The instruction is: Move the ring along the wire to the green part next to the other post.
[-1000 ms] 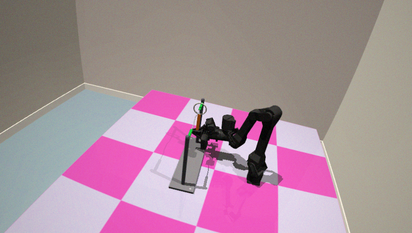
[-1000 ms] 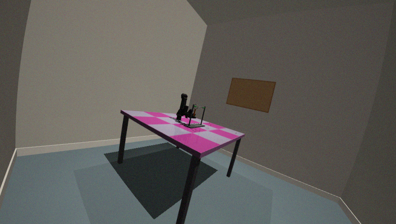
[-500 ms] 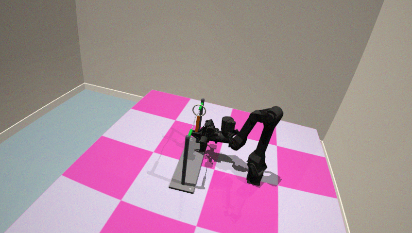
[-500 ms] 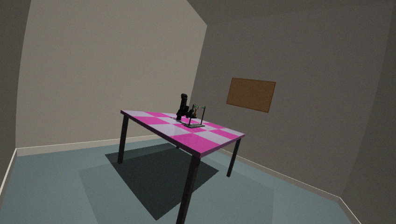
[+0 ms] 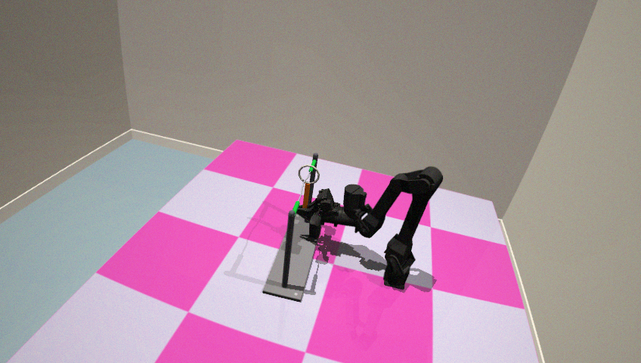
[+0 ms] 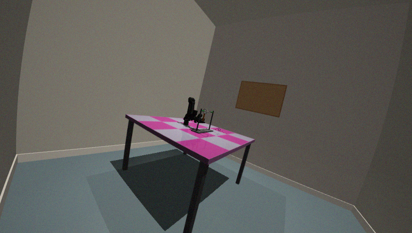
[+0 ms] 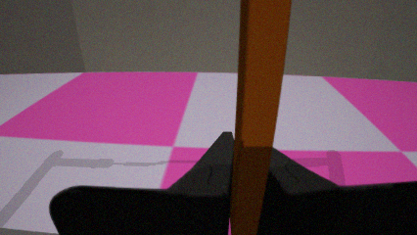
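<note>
The gripper (image 7: 251,162) clamps the unlabelled orange handle (image 7: 261,73).

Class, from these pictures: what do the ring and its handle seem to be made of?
Ring: probably metal wire, thin, pale grey with a slight sheen. Handle: likely matte plastic or painted wood, a flat orange square-edged bar without gloss. It is clamped in the gripper.
</note>
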Controlling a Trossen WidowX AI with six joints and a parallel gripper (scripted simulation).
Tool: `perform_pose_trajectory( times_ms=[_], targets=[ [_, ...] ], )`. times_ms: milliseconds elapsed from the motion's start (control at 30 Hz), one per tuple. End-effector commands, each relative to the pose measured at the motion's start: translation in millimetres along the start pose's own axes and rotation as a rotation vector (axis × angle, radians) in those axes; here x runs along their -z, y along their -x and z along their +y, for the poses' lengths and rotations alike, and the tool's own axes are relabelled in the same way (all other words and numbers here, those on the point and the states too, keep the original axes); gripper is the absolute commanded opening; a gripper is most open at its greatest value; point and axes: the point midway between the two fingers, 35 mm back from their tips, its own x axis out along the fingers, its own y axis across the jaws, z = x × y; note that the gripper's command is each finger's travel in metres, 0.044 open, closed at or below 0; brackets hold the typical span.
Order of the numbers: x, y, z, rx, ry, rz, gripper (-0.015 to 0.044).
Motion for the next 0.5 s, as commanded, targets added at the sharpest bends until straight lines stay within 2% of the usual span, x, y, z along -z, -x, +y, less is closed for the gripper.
perform_pose_trajectory(
  times_ms=[0, 467],
  targets=[
    [-1.8, 0.7, 3.2, 0.019, 0.003, -0.006, -0.0150],
    [-1.9, 0.8, 13.1, 0.112, 0.023, -0.007, -0.0150]
  ],
)
